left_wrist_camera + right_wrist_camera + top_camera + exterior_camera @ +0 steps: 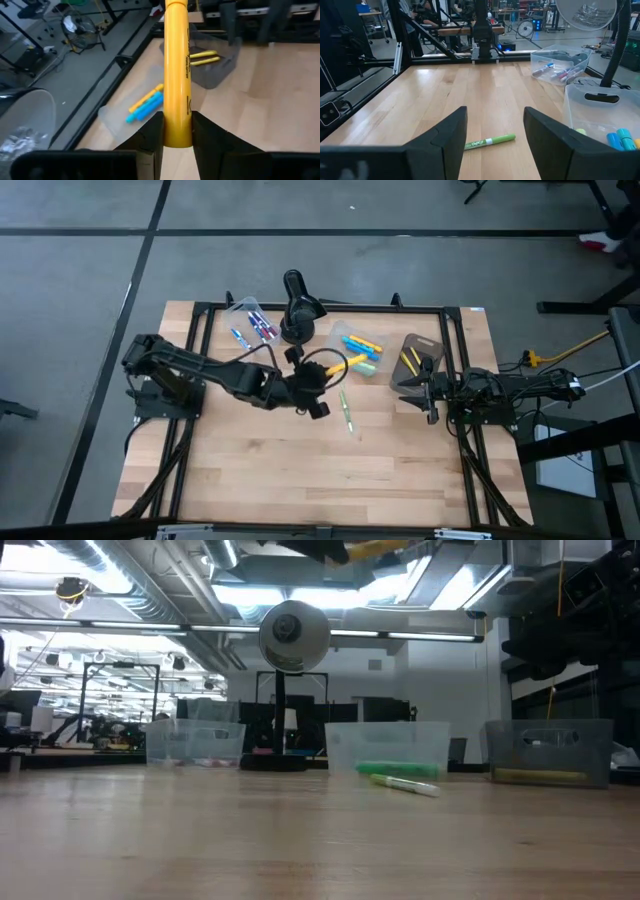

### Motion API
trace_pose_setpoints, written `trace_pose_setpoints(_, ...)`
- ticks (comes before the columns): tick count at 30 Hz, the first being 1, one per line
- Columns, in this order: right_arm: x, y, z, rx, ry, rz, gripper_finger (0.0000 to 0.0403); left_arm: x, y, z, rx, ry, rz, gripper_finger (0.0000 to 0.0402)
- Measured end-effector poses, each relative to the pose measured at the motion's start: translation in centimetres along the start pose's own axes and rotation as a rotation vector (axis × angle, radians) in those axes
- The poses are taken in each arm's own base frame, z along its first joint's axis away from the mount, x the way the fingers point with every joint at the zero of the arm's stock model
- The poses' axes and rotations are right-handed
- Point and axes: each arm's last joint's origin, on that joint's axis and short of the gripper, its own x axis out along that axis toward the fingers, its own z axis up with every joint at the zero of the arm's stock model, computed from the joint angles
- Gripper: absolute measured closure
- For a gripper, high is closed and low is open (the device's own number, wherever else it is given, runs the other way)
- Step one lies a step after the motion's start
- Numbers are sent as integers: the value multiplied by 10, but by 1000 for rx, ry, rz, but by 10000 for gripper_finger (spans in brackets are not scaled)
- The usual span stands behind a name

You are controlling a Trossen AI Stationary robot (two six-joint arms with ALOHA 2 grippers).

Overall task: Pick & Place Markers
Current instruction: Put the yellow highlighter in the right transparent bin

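My left gripper point(318, 380) is over the middle of the table, shut on a yellow marker point(177, 75) that also shows at the top of the low view point(375, 548). A green marker point(346, 411) lies flat on the wood just to its right, also seen from table height point(405, 783) and past my right gripper's fingers point(490, 141). My right gripper point(495, 114) waits open at the table's right side point(426, 387). More markers lie in three tubs: blue and red ones point(256, 327), blue, yellow and green ones point(360, 348), yellow ones point(412, 359). My left gripper pinches the yellow marker near one end point(177, 132) between its two fingers point(151, 132). The marker's barrel runs forward along the fingers, pointing toward the table's right side. It is lifted clear of the table and roughly level.
A black desk lamp point(298, 305) stands at the far edge between the left and middle tubs, its round head high in the low view point(294, 636). The three tubs line the far half of the table. Bare wood fills the near half point(300, 470). A black frame rims the tabletop.
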Motion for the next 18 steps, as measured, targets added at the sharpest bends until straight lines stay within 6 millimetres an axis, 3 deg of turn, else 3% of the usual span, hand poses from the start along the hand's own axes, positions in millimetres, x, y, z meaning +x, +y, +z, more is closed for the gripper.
trace_pose_setpoints(18, 0, 0, 0, 0, 0, 0, 209, 38, 41, 13, -42, -15, 7, 327)
